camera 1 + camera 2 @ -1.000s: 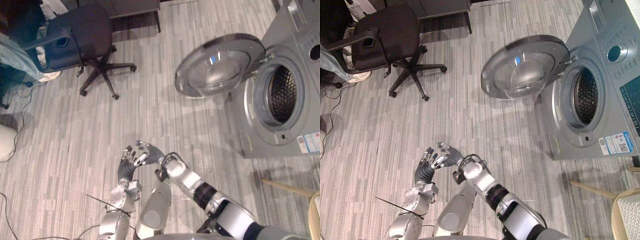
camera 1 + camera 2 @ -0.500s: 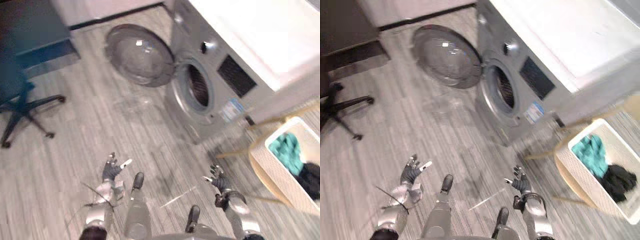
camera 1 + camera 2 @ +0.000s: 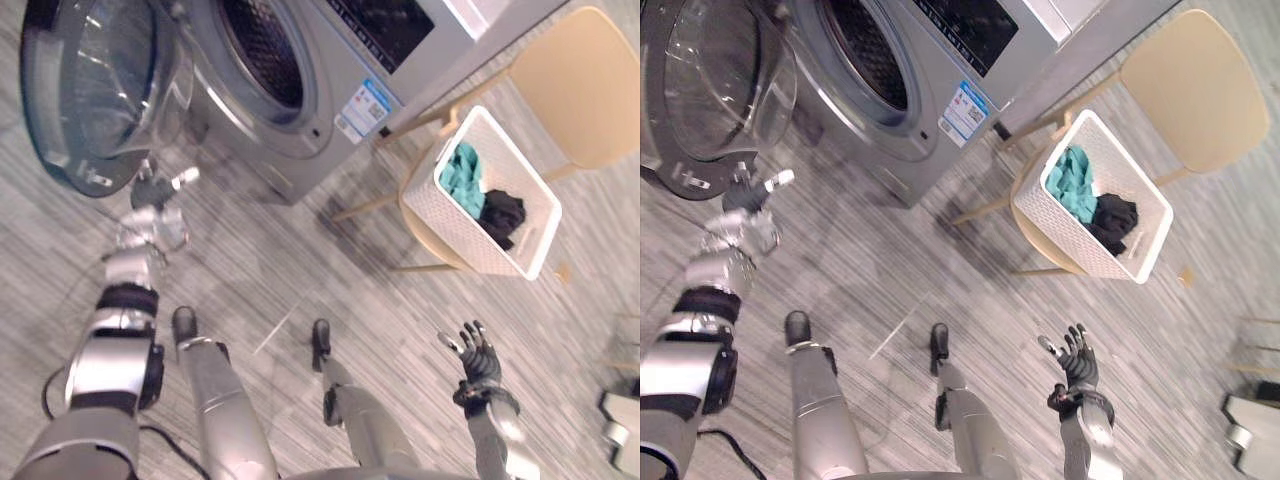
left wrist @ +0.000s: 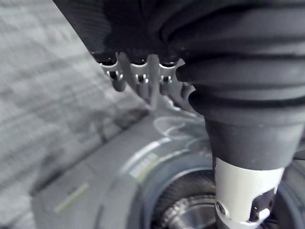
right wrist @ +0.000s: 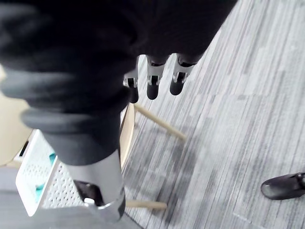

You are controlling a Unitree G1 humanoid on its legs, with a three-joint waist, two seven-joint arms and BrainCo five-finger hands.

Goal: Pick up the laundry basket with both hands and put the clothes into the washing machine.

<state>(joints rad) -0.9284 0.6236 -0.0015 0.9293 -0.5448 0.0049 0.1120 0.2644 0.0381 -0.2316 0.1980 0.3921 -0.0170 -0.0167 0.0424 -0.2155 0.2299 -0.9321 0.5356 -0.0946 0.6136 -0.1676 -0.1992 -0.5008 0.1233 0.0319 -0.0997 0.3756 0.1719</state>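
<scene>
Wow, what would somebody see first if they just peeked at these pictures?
Probably the big silver-grey washing machine at the upper left, its round glass door wide open. Next, the white perforated laundry basket to its right on a tan chair, holding teal and black clothes. The left hand is by the door, the right hand low on the right, both open and empty.

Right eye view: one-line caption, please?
Both hands open and empty: left hand by the open washing machine door, right hand apart from the laundry basket of clothes on a chair.
</scene>
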